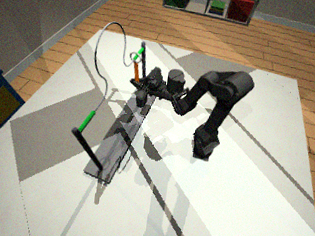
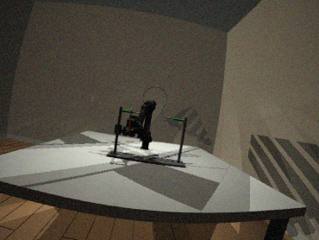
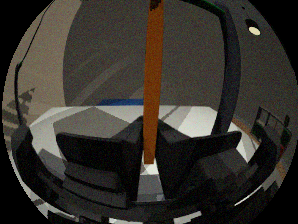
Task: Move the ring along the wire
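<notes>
From above, your hand had the orange handle low, leaving the ring above it, by the green part. Outside, it sat beside the left post. At the wrist, both fingers pinched the handle's lower end, presumably for clearance.

In the wrist view, a dark post stands just beside the orange handle, blocking that side. The wire arches high between the posts, leaving open air beneath its loop.
</notes>
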You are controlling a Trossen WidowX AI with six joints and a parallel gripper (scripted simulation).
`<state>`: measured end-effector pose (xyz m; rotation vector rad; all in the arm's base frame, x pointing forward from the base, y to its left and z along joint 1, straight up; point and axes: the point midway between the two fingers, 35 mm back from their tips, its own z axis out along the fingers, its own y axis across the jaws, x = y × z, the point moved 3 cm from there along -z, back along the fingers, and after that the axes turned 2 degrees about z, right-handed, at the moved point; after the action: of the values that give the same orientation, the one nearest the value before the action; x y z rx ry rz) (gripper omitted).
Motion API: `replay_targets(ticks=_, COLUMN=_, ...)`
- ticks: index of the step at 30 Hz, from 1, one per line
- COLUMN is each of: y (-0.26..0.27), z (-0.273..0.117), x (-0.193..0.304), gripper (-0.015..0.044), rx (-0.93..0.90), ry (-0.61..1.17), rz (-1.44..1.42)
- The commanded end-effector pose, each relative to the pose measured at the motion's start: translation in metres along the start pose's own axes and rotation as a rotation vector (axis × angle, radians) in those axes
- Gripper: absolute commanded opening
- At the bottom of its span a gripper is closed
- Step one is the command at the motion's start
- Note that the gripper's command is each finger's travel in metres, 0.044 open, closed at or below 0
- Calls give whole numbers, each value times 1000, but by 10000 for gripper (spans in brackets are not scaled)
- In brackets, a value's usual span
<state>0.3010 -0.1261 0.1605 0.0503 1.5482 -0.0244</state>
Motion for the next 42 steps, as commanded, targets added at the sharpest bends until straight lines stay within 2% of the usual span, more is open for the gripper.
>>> replay_targets(ticks=1, y=5, z=-1, x=1, gripper=-150, rx=2, ry=3, rz=7)
replay_targets(ticks=27, y=38, z=0, x=2, gripper=-150, rx=3, ry=4, rz=73)
replay_targets(ticks=42, y=77, z=0, x=-3, gripper=-150, rx=3, ry=6, rz=279)
